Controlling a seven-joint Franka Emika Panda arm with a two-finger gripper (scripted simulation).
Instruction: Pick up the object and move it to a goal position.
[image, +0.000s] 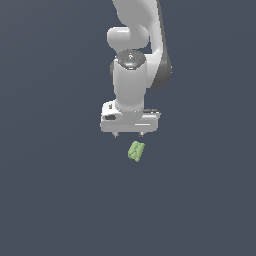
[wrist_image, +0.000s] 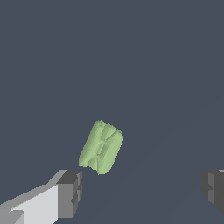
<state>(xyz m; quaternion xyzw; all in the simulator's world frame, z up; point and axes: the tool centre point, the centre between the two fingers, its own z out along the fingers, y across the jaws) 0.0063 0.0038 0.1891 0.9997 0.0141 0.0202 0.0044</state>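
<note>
The object (image: 136, 151) is a small light-green, ridged, lumpy block lying tilted on the dark grey floor. In the wrist view the object (wrist_image: 101, 147) lies ahead of the fingers, nearer one finger than the other. My white gripper (image: 128, 134) hangs just above and slightly behind it in the exterior view, pointing down. Its two dark fingertips (wrist_image: 70, 192) stand far apart, so my gripper (wrist_image: 142, 190) is open with nothing between them. It does not touch the block.
A plain dark grey floor (image: 50, 200) surrounds the block on every side. The white arm (image: 132, 60) rises above the gripper. No goal marker shows.
</note>
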